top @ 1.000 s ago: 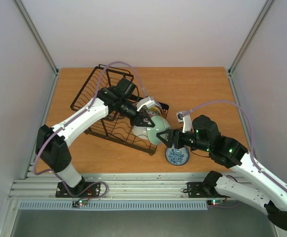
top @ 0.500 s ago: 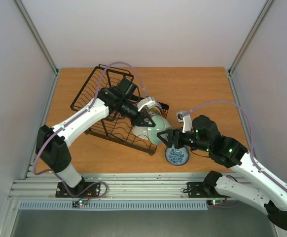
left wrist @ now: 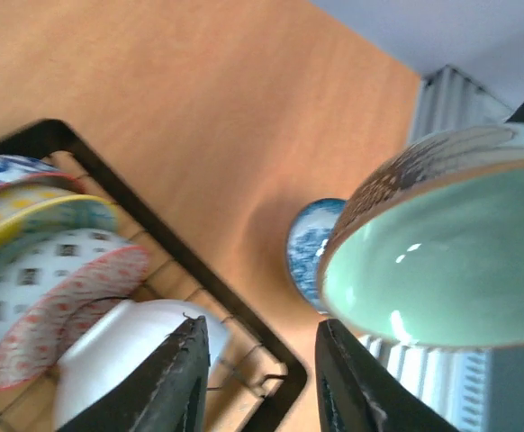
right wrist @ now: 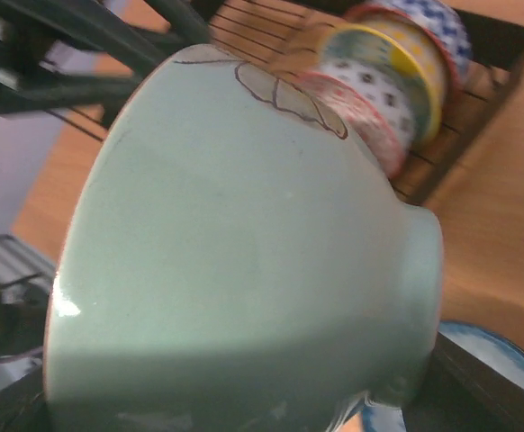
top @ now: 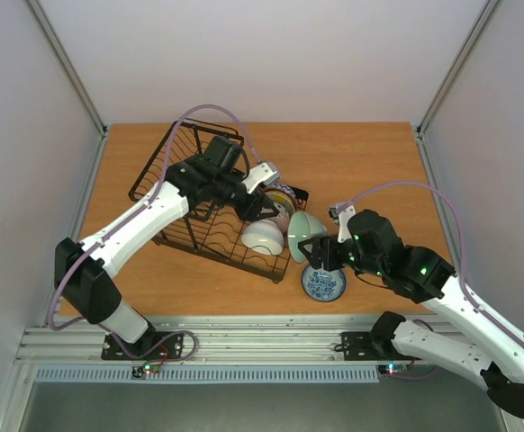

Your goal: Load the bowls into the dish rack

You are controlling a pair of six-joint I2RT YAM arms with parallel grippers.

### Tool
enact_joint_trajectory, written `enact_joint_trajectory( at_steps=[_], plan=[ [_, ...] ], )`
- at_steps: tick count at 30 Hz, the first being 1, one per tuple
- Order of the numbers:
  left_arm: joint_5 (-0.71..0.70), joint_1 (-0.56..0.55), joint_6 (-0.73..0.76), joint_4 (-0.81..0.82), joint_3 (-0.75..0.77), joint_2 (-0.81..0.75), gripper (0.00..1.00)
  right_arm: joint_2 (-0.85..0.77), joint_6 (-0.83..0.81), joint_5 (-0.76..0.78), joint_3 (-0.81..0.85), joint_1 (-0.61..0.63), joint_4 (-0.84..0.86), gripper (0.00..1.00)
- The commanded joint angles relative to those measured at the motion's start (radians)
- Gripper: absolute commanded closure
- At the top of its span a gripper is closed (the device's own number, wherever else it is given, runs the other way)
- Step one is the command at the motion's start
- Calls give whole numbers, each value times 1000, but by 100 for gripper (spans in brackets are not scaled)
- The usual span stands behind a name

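Nearest, a blue bowl point(top: 323, 284) sits upright on the desk point(top: 370, 162), just off the rack's point(top: 206, 238) near right corner. Directly above it the right hand point(top: 317, 253) grips a green bowl point(top: 303, 235) by its rim, tipped on edge with the mouth turned left toward the rack (its pale inside shows at the right of the left wrist view). Whether it touches the wires I cannot tell. Just left of it a white bowl point(top: 263, 237) lies inside the rack's near right corner. Over that bowl hangs the left hand point(top: 264, 214), fingers point(left wrist: 186, 378) spread apart with nothing between them. Beyond, a row of patterned bowls point(top: 282, 200) stands on edge in the rack: red-and-white, yellow-rimmed, blue. The rack's raised basket end lies farthest, to the left.
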Motion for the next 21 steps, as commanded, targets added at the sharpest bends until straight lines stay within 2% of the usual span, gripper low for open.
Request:
enact_joint_trajectory(
  at_steps=[1, 5, 8, 11, 16, 21],
  plan=[
    [-126, 15, -15, 42, -4, -43, 57, 13, -22, 115, 52, -3, -95, 99],
    [-170, 15, -5, 48, -13, -66, 36, 58, -51, 124, 73, -3, -121, 99],
    [-253, 15, 8, 68, -19, -95, 29, 139, -105, 114, 112, -1, -150, 99],
    [-355, 15, 17, 87, -31, -132, 27, 248, -163, 141, 161, 31, -184, 99],
    [-528, 20, 34, 114, -43, -187, 26, 419, -240, 291, 257, 143, -244, 99],
    [-626, 39, 38, 140, -57, -213, 25, 500, -280, 352, 324, 223, -274, 99]
  ],
)
